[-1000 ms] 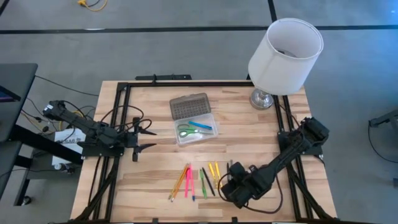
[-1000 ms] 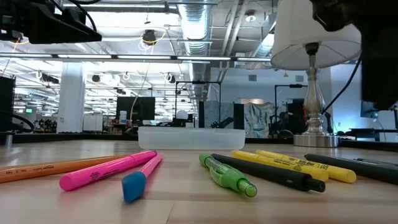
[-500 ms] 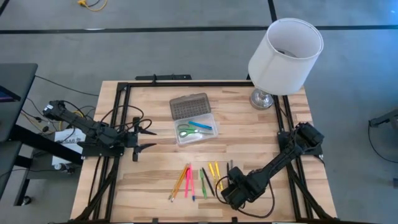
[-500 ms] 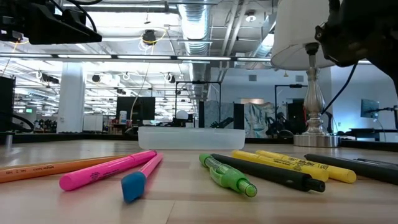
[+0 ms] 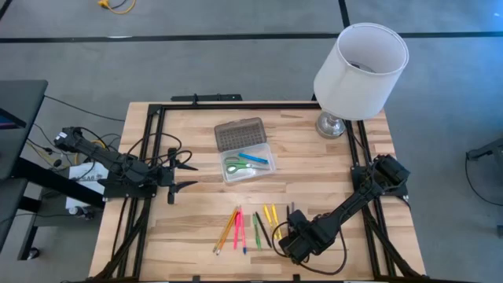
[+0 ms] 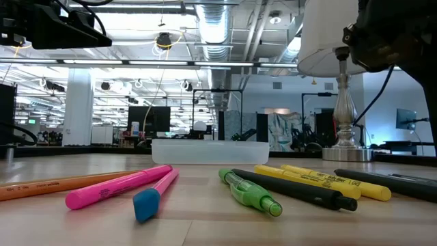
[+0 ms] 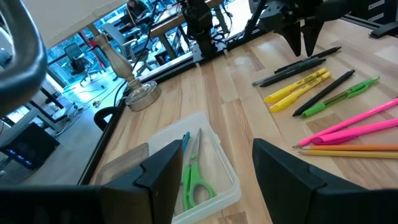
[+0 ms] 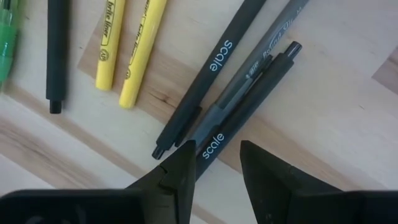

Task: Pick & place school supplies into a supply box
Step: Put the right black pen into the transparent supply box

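Right gripper (image 8: 214, 168), fingers apart, hovering just above black "scale" pen (image 8: 245, 99), right of 2 yellow highlighters (image 8: 127, 46). Best straddled mid-barrel, excluding touching neighbour pens. Left gripper (image 5: 174, 174) idle, apart.

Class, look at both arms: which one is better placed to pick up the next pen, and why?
The right. Its gripper hangs open directly over the black pens at the row's end, fingers straddling one. The left gripper waits at the table's left edge, beside the supply box, farther from the pens.
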Tool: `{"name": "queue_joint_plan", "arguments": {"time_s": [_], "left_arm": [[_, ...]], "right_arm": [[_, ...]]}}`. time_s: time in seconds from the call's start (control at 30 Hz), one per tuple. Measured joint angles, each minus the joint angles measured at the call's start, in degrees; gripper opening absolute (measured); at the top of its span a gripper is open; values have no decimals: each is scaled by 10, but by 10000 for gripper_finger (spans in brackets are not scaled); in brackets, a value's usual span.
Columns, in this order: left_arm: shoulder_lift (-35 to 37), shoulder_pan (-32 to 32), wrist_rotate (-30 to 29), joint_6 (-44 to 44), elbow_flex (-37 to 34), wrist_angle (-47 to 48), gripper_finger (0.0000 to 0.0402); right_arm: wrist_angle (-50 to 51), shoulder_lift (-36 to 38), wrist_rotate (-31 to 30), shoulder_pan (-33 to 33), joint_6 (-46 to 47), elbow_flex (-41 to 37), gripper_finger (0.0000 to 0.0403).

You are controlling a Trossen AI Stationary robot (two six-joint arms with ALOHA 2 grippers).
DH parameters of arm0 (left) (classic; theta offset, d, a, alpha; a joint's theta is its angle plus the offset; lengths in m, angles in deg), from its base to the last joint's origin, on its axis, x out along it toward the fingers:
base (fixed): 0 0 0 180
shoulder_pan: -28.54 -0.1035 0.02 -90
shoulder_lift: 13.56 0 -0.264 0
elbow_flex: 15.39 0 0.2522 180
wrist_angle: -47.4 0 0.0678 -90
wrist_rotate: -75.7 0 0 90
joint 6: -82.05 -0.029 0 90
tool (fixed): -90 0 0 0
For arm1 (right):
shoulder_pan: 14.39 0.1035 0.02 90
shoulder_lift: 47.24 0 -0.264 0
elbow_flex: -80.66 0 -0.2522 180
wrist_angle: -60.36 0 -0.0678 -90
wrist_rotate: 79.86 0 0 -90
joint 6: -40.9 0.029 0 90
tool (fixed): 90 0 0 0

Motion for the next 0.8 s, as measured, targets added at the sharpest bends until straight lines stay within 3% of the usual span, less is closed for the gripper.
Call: {"name": "queue_joint_plan", "arguments": {"time_s": [0.8], "left_arm": [[0,0,0,8,0,12,189]], "right_arm": [[40,-18,21,-5,1,-5,118]]}}
